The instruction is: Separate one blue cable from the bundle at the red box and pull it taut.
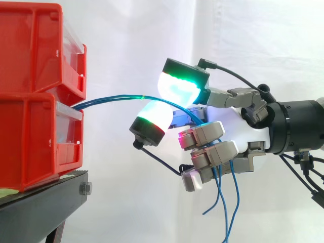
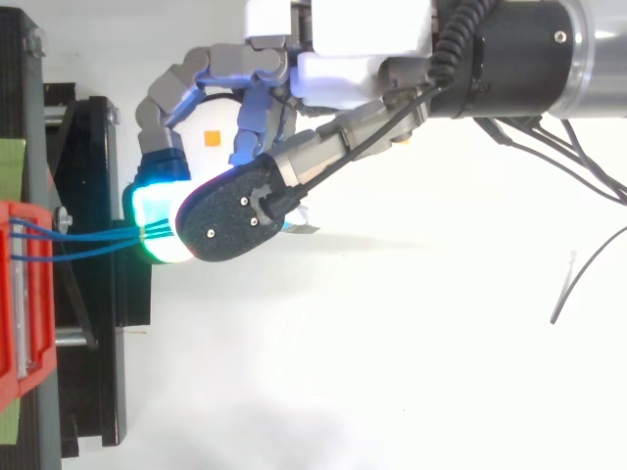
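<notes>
Hand [image 1: 230,126] pinching blue cables [image 1: 114,97] near the red bins [image 1: 30,101].
Two glowing green pads [image 1: 178,87] squeeze together on the cables, and the other fingers curl in below them. From the pads the cables run left in a soft curve, side by side, to the gap between the upper and lower red bin. Their loose ends hang down under the hand. The bins sit one on top of the other on a black stand [image 1: 45,202], with a white curtain [image 1: 152,30] behind.
</notes>
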Available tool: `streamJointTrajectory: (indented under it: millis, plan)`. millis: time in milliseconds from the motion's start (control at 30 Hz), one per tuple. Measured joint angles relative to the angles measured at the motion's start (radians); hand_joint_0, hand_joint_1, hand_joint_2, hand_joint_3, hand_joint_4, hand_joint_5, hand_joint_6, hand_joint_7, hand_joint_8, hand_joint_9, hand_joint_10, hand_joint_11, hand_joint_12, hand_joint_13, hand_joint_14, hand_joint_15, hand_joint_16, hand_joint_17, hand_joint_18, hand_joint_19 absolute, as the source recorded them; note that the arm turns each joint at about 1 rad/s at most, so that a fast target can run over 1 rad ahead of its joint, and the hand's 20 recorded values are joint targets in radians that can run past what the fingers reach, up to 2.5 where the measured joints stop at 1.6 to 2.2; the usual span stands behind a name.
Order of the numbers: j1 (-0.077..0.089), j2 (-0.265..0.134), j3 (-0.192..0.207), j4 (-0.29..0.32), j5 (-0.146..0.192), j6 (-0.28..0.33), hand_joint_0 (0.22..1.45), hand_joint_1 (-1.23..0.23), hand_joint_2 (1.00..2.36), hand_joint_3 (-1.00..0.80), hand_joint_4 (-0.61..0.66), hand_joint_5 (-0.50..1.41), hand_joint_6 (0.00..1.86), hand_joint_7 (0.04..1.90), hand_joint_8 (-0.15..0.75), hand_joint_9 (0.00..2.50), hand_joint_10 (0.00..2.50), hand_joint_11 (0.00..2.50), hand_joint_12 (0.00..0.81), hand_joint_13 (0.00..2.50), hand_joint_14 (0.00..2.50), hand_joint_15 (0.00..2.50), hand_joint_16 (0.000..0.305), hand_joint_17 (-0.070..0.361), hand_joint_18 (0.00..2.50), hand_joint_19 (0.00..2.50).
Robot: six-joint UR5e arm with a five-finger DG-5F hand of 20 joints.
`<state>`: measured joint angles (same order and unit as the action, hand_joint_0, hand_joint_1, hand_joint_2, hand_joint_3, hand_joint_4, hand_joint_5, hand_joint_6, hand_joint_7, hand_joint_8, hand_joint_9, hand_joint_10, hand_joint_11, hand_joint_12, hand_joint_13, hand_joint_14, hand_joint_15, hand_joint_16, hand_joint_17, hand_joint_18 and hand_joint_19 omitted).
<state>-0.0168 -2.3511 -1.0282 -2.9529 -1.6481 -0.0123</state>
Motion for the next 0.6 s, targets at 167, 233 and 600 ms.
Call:
streamJointTrajectory:
  millis: [167,233,600]
  plan:
    - [0.000,0.000,0.000,0.000,0.001,0.000,0.57,-0.66,1.01,-0.30,0.05,-0.18,0.87,1.02,0.267,1.25,0.00,1.60,0.319,1.30,0.01,1.49,0.047,0.105,0.85,0.81]
    - [0.000,0.000,0.000,0.000,0.001,0.000,0.56,-0.66,1.01,-0.39,0.06,-0.18,0.87,1.01,0.264,1.25,0.01,1.61,0.318,1.30,0.01,1.48,0.047,0.107,0.86,0.81]
    - [0.001,0.000,-0.001,0.000,0.001,0.000,0.49,-0.59,1.00,-0.50,0.08,-0.18,0.84,0.97,0.290,1.25,0.00,1.59,0.356,1.31,0.01,1.45,0.053,0.119,0.88,0.80]
